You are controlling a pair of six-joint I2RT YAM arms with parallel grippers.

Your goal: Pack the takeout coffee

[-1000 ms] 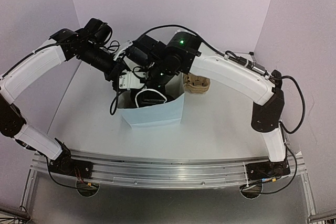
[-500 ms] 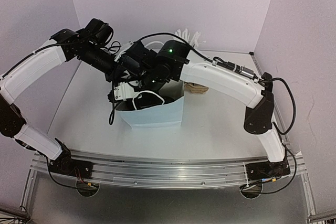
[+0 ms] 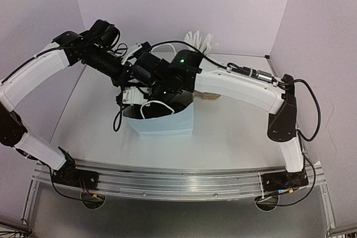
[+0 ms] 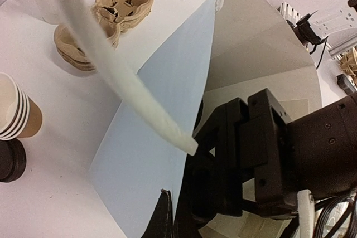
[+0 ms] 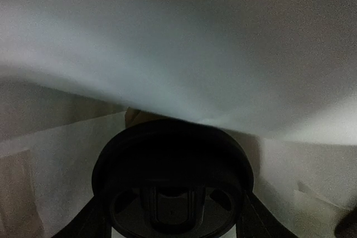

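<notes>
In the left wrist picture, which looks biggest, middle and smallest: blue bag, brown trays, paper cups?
1. blue bag, biggest by far.
2. brown trays.
3. paper cups, but the picture edge cuts them off, so 2 and 3 are unsure.

White arm shells (image 3: 240, 85), black joints (image 3: 281, 122), black cables (image 3: 315, 110), green light (image 3: 181, 59)

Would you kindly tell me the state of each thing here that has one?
Pale blue paper bag: upright, mouth open.
Brown kraft-paper cup with black plastic lid: lidded, inside the bag.
Stack of brown kraft-paper cups: nested, unlidded.
Right gripper: shut on that cup.
Left gripper: at bag's rim, closure unclear.
</notes>
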